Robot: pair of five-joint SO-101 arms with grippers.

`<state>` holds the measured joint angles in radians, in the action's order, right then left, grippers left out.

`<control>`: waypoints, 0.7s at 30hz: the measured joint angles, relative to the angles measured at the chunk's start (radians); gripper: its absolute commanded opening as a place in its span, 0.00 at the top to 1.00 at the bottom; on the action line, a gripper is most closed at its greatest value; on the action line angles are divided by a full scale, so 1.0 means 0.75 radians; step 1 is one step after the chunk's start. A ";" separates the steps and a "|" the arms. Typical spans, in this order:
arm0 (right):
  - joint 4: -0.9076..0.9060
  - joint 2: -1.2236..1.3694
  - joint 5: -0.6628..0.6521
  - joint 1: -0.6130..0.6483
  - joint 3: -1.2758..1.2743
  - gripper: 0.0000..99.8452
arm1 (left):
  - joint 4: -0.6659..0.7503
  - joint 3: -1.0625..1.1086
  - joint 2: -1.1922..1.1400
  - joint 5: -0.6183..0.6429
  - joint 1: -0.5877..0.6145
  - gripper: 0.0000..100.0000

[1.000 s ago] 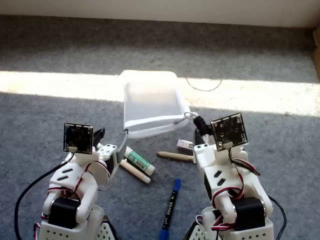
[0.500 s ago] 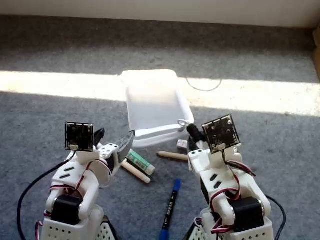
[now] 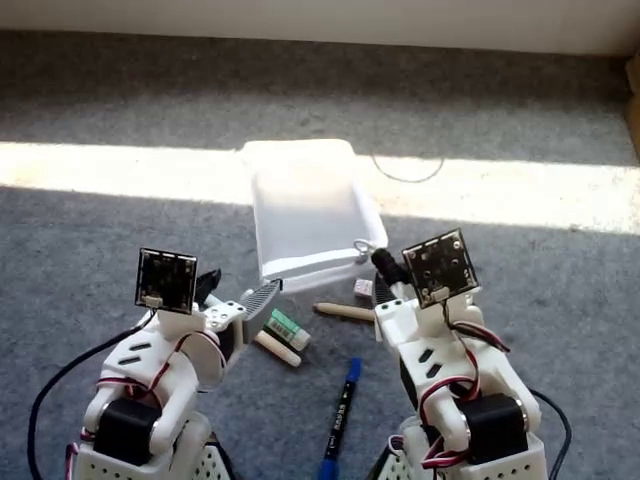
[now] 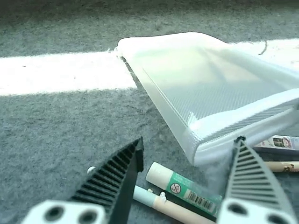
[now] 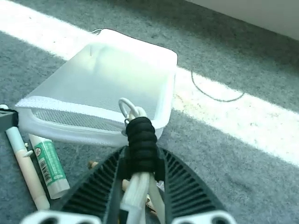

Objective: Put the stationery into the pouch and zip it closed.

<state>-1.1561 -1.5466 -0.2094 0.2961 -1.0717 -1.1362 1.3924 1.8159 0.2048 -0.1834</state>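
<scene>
A white mesh pouch [image 3: 305, 210] lies on the grey carpet, its mouth toward the arms. My right gripper [image 3: 384, 268] is shut on the black cord of the zip pull [image 5: 141, 135] at the pouch's [image 5: 117, 79] right corner. My left gripper [image 4: 189, 141] stands open just short of the left corner of the pouch [image 4: 210, 79], above a green-labelled glue stick [image 4: 187, 190] and a cream pen [image 4: 161, 206]. In front of the mouth lie the glue stick [image 3: 286, 327], the cream pen [image 3: 276, 348], a wooden pencil [image 3: 346, 312], a small eraser [image 3: 362, 288] and a blue pen [image 3: 342, 405].
A thin cable [image 3: 405, 175] curls on the carpet past the pouch's far right corner. A bright sunlit band [image 3: 520, 195] crosses the floor behind it. A pale wall [image 3: 320, 15] runs along the far side.
The right gripper has drawn the zip pull left and nearer, turning the pouch. The left gripper has drawn back and shifted right from the pouch's corner, and the mouth has flattened.
</scene>
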 measured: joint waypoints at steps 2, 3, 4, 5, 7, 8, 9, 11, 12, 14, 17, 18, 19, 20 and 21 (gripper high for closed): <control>0.000 0.000 0.000 0.027 0.000 1.00 | 0.051 0.055 -0.008 -0.029 -0.002 0.72; 0.000 0.000 0.000 0.029 0.000 1.00 | 0.084 0.090 -0.008 -0.037 -0.002 0.72; 0.000 0.000 0.000 0.029 0.000 1.00 | 0.117 0.121 -0.008 -0.039 -0.002 0.72; 0.000 0.000 0.000 0.029 0.000 1.00 | 0.145 0.147 -0.008 -0.039 -0.002 0.72; 0.000 0.000 0.000 0.029 0.000 1.00 | 0.200 0.176 -0.010 -0.039 0.004 0.72; 0.000 0.000 0.000 0.029 0.000 1.00 | 0.221 0.182 -0.010 -0.039 0.023 0.72; 0.000 0.000 0.000 0.031 0.000 1.00 | 0.241 0.192 -0.010 -0.039 0.047 0.72; 0.000 0.000 0.000 0.037 0.000 1.00 | 0.264 0.211 -0.010 -0.039 0.080 0.72; 0.000 0.000 0.000 0.037 0.000 1.00 | 0.276 0.217 -0.010 -0.039 0.090 0.72; 0.000 0.000 0.000 0.037 0.000 1.00 | 0.286 0.227 -0.010 -0.041 0.102 0.72; 0.000 0.000 0.000 0.037 0.000 1.00 | 0.295 0.235 -0.010 -0.047 0.106 0.72; 0.000 0.000 0.000 0.037 0.000 1.00 | 0.305 0.252 -0.008 -0.047 0.106 0.72; 0.000 0.000 0.000 0.037 0.000 1.00 | 0.321 0.270 -0.010 -0.047 0.106 0.72; 0.000 0.000 0.000 0.037 0.000 1.00 | 0.346 0.288 -0.010 -0.047 0.106 0.73; 0.000 0.000 0.000 0.037 0.000 1.00 | 0.368 0.307 -0.010 -0.055 0.106 0.76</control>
<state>-1.1561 -1.5466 -0.2094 0.3237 -1.0717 -0.8600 1.6226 1.8082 0.1634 -0.1036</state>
